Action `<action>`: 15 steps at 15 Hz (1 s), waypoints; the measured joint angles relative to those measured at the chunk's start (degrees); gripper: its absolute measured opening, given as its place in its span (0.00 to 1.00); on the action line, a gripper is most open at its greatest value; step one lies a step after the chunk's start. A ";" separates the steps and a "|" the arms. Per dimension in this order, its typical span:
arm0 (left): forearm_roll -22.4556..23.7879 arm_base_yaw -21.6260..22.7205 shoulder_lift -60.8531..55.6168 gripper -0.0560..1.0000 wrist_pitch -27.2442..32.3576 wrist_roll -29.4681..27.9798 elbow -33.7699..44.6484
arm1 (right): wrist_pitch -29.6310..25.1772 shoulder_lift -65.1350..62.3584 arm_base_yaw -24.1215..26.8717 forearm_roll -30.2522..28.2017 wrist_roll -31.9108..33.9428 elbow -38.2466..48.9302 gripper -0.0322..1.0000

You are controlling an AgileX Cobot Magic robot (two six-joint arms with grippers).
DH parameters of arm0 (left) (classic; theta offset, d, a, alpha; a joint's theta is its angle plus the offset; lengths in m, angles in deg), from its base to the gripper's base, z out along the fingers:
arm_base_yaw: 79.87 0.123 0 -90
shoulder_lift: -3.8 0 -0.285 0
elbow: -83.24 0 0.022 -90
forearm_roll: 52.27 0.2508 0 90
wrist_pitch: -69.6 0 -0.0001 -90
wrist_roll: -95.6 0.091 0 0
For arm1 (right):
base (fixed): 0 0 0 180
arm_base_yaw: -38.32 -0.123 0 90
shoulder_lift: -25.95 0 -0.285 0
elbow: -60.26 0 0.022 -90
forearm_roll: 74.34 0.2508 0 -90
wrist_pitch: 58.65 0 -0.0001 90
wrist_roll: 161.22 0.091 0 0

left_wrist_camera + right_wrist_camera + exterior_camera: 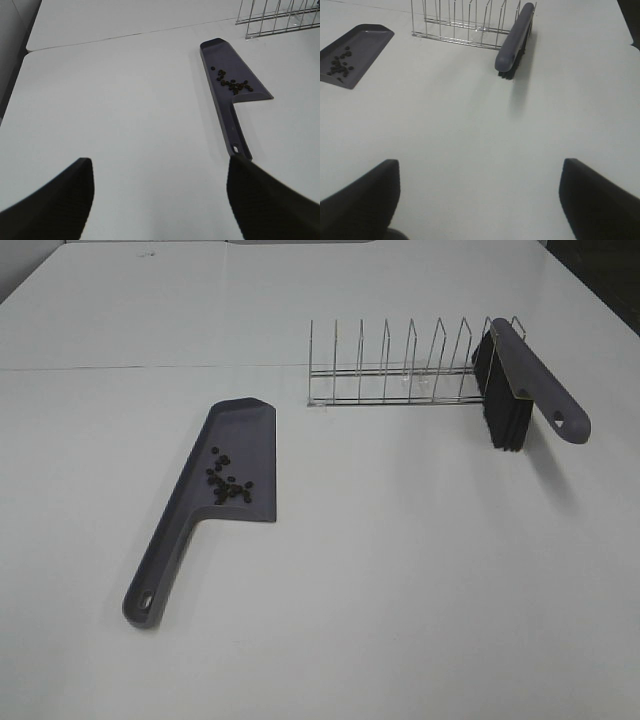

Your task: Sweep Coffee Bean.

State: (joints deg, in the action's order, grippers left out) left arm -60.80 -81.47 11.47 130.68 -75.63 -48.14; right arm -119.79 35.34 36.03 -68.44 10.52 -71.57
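Observation:
The coffee beans [228, 480] lie in a small dark cluster inside the grey dustpan [246, 430], which rests flat on the white table with its handle [158, 575] pointing toward the front left. The beans also show in the left wrist view [233, 84] and the right wrist view [340, 64]. The grey brush [535, 375] with black bristles [500, 410] leans in the right end of the wire rack [400, 370]. My left gripper [160, 200] is open and empty, well back from the dustpan handle. My right gripper [480, 200] is open and empty, back from the brush [515, 40].
The wire rack [460, 20] stands at the back of the white table [400, 570]. A seam [150, 367] runs across the tabletop behind the dustpan. The table's dark edge shows at the far right [600, 280].

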 joint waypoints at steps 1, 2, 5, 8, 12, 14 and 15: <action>0.00 0.00 0.00 0.69 0.00 0.00 0.00 | 0.00 0.00 1.49 0.00 0.00 0.00 0.74; 0.00 0.00 0.00 0.69 0.00 0.00 0.00 | 0.00 -0.52 1.89 0.00 0.00 0.00 0.74; 0.00 0.00 0.00 0.70 -0.06 0.00 0.00 | 0.00 -1.89 1.66 0.00 0.00 0.00 0.74; 0.00 0.00 0.00 0.69 -0.06 0.00 0.00 | 0.00 -1.89 1.55 0.00 0.00 0.00 0.74; 0.00 0.00 0.00 0.69 -0.06 0.00 0.00 | 0.00 -1.89 1.55 0.00 0.00 0.00 0.74; 0.00 0.00 0.00 0.69 -0.06 0.00 0.00 | 0.00 -1.89 1.55 0.00 0.00 0.00 0.74; 0.00 0.00 0.00 0.69 -0.06 0.00 0.00 | 0.00 -1.89 1.55 0.00 0.00 0.00 0.74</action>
State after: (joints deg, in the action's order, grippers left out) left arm -60.80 -81.47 11.47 130.62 -75.63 -48.14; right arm -119.79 33.45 37.58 -68.44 10.52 -71.57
